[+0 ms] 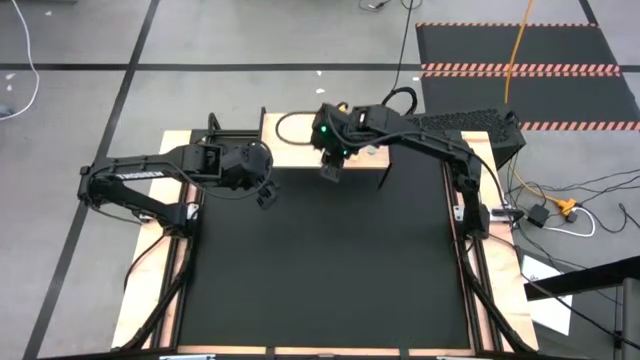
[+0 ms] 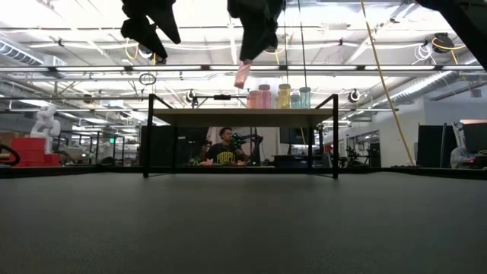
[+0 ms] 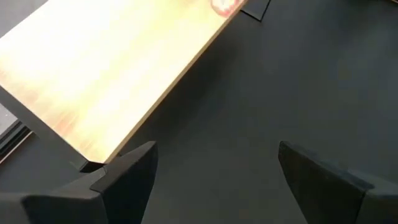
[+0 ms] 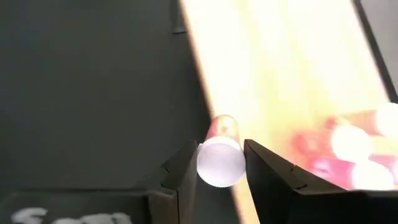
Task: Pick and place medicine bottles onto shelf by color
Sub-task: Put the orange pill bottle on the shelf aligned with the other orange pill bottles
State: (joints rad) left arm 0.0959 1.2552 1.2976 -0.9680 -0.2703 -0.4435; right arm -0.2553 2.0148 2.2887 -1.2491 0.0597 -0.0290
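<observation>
The shelf (image 1: 296,140) is a light tan board on thin black legs at the table's far middle. On it stand two pink bottles (image 2: 259,97), a yellow one, a small pale blue one and a teal one (image 2: 304,97). My right gripper (image 1: 330,172) hangs over the shelf's near edge, shut on a pink bottle (image 2: 242,74) with a white cap. My left gripper (image 1: 266,193) hovers open over the black mat, left of the shelf's near left corner, with nothing between its fingers (image 3: 134,177). My right gripper pinches the pink bottle between its two fingers (image 4: 183,171) at the white cap end (image 4: 208,163), with the pink body (image 4: 222,127) sticking out past the fingertips. The fingers slant down from above. The bottle hangs tilted below them, clear of the mat and above the shelf's top.
The black mat (image 1: 320,260) covers the table in front of the shelf. The shelf's left half (image 3: 106,74) is bare wood. A coiled cable (image 1: 285,125) lies over the shelf's far part, and the bottles cluster toward its right side (image 4: 348,146).
</observation>
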